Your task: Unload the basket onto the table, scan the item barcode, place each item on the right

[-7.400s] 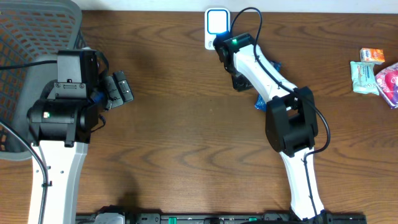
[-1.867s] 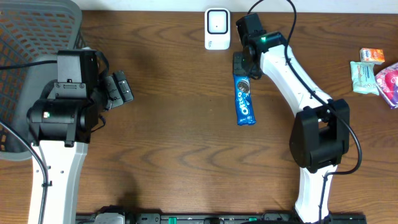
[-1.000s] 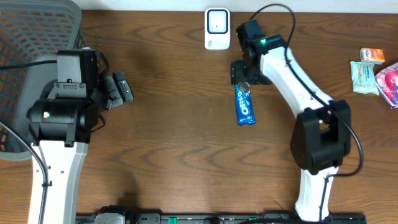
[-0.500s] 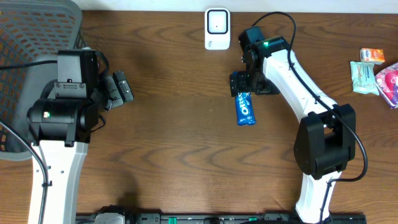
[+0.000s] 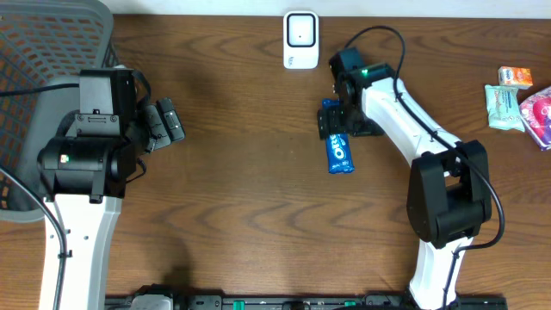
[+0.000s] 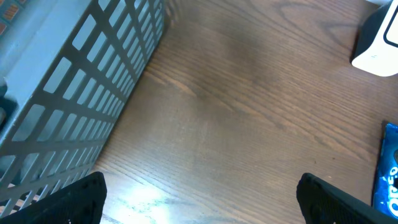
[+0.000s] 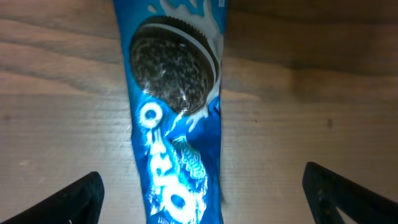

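Note:
A blue Oreo pack (image 5: pixel 339 153) lies flat on the wooden table, its length running front to back. My right gripper (image 5: pixel 331 119) hovers over the pack's far end, open. In the right wrist view the Oreo pack (image 7: pixel 177 106) runs between the wide-apart fingers (image 7: pixel 74 199) of that gripper (image 7: pixel 205 205), and neither finger touches it. The white scanner (image 5: pixel 300 39) stands at the table's back edge, left of the right arm. My left gripper (image 5: pixel 164 122) is open at the far left, well away from the pack. No barcode shows on the pack.
A grey mesh basket (image 5: pixel 52 52) fills the back left corner, close beside my left gripper (image 6: pixel 205 205). The basket wall (image 6: pixel 74 106), the scanner (image 6: pixel 379 43) and the pack's end (image 6: pixel 388 168) show in the left wrist view. Several small packets (image 5: pixel 508 103) lie at the right edge.
My right gripper has opened wider and shifted toward the front, along the pack, which stays on the table. The left arm has not moved.

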Tool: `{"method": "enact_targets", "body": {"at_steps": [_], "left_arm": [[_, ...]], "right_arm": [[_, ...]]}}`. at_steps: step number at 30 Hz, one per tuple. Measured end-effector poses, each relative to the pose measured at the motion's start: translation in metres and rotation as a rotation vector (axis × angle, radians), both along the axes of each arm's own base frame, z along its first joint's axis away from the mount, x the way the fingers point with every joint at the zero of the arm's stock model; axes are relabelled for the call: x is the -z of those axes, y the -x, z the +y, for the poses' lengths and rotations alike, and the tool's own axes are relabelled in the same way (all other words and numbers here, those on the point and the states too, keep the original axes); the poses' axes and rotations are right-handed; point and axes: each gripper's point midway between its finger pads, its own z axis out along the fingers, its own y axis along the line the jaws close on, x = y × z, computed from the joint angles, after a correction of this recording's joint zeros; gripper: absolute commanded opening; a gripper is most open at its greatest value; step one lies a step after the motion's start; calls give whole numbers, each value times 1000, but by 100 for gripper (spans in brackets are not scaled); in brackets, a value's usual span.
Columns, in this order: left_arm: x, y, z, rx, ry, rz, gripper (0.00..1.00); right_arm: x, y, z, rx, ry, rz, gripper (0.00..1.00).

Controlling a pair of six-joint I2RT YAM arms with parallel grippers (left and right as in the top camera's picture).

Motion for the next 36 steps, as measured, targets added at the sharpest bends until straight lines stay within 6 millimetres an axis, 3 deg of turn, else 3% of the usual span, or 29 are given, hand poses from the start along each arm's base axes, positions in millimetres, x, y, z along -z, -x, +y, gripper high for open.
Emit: {"method": "enact_targets", "body": {"at_steps": [7, 12, 14, 16, 27, 36], "left_arm": [[0, 0, 0, 0, 0, 0, 98], [0, 0, 0, 0, 0, 0, 98], [0, 0, 0, 0, 0, 0, 98], [0, 0, 0, 0, 0, 0, 98], [0, 0, 0, 0, 0, 0, 98], [0, 0, 0, 0, 0, 0, 98]], "right_arm": [[24, -3, -6, 19, -39, -20, 94], [33, -9, -10, 28, -64, -50, 69], [38, -10, -8, 26, -82, -64, 65], [42, -12, -4, 21, -104, -76, 52], [40, -11, 17, 19, -257, -73, 1], [31, -6, 54, 35, -484, -20, 1]]}}
